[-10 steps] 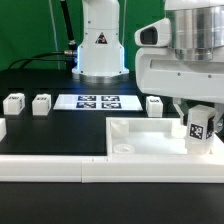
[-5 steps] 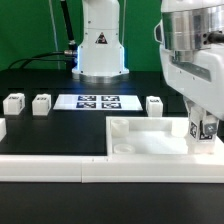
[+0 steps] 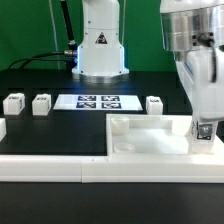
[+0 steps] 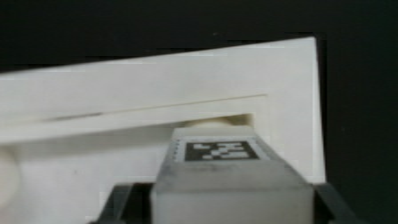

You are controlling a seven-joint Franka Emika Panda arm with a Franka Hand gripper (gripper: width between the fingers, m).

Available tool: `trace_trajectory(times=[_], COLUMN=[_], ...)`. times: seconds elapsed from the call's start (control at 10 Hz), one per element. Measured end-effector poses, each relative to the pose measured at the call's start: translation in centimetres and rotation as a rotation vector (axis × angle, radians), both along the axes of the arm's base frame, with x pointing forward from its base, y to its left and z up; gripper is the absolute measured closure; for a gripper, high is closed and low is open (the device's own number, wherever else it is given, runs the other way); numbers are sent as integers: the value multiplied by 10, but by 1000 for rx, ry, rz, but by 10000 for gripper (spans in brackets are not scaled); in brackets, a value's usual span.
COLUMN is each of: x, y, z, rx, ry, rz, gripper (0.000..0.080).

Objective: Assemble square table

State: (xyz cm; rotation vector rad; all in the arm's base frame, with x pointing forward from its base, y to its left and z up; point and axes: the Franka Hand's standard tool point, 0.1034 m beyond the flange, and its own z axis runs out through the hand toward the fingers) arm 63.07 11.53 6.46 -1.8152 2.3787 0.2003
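**A:** Square table slab [image 3: 150,135], where is it?

**B:** Flat on the black table [image 3: 50,135], toward the exterior view's right. Its front edge is against the L-shaped border rail [image 3: 50,165]. One leg stands in its front right corner hole.

**A:** Gripper?

**B:** The gripper [image 3: 203,133] hangs over the slab's corner on the exterior view's right. Jaws are partway closed, clamped on one leg [image 4: 222,158], which is upright with its tag facing out. The leg's low end is in the slab's corner hole.

**A:** Progress?

**B:** Early, by my read. The first leg is being screwed in at that corner and isn't fixed. Three loose legs [image 3: 13,102] [image 3: 41,103] [image 3: 155,104] sit behind the slab. Two are on the exterior view's left of the marker board [image 3: 98,101], one is just to its right. So three more legs are left to fit.

**A:** What does the wrist view add?

**B:** The grip itself. In the exterior view the arm housing hides most of it, and only the tag and a bit of the leg show. The wrist view shows the leg squarely between two dark fingers [image 4: 128,205], with the slab's white surface and raised rim beyond. There's something rounded right behind the leg, maybe the corner hole's edge, but it's too blurred to call.

**A:** And the other way?

**B:** The exterior view gives the layout: loose legs, marker board, rail and robot base [image 3: 100,45]. Of those, only the rail appears in the wrist view.
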Motion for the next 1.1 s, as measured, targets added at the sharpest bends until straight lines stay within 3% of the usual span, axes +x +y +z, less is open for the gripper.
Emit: trace_trajectory(times=[0.4, 0.6, 0.7, 0.8, 1.0, 1.1], x=[0, -1, -1, -1, 0, 3], y=[0, 1, 1, 1, 1, 2], z=[0, -1, -1, -1, 1, 15], rx=[14, 13, 13, 13, 14, 24], ry=[27, 26, 26, 26, 24, -6], rz=[-150, -133, -133, -133, -130, -76], gripper=[509, 243, 243, 169, 151, 151])
